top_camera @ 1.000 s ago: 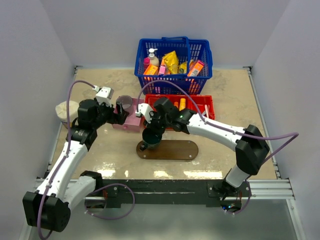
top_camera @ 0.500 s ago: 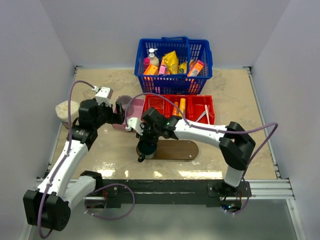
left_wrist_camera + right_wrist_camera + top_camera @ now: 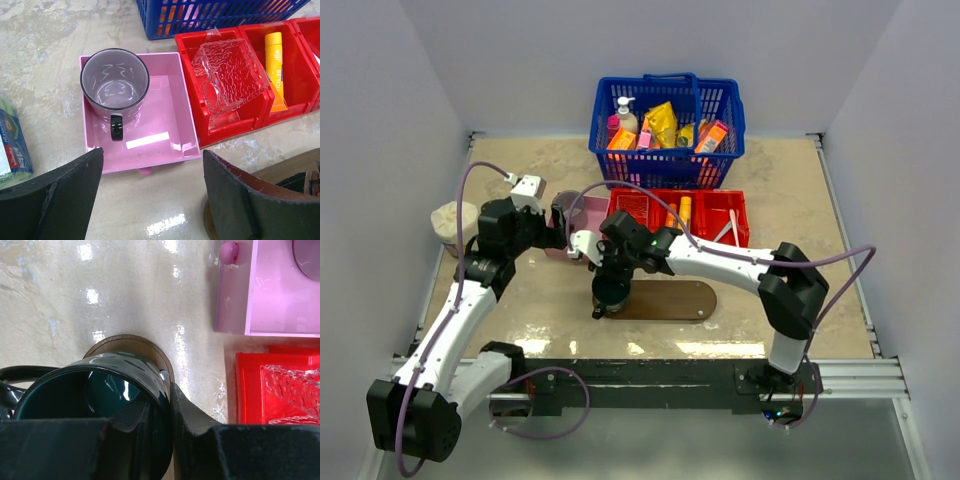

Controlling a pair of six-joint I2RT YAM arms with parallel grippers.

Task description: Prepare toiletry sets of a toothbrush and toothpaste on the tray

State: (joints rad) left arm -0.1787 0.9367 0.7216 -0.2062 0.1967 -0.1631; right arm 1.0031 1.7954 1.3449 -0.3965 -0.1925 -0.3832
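The dark brown tray (image 3: 670,300) lies in front of the red bin (image 3: 715,240). My right gripper (image 3: 613,283) is shut on the rim of a dark green mug (image 3: 609,294), one finger inside and one outside, over the tray's left end. The right wrist view shows this grip (image 3: 162,405) on the mug (image 3: 65,395) above the tray (image 3: 150,342). Two orange-yellow toothpaste tubes (image 3: 678,211) lie in the bin's middle compartment; one shows in the left wrist view (image 3: 276,65). A thin white toothbrush (image 3: 731,227) lies in the right compartment. My left gripper (image 3: 560,222) is open and empty, at the left edge of the pink box (image 3: 150,120).
A grey mug (image 3: 115,80) stands in the pink box. Crumpled clear plastic (image 3: 230,75) fills the red bin's left compartment. A blue basket (image 3: 665,120) of goods stands at the back. A white bundle (image 3: 450,218) lies far left, and a green packet (image 3: 12,145) lies beside the pink box.
My right arm has carried the green mug left and toward me, staying over the tray's left end. My left arm has hardly moved.
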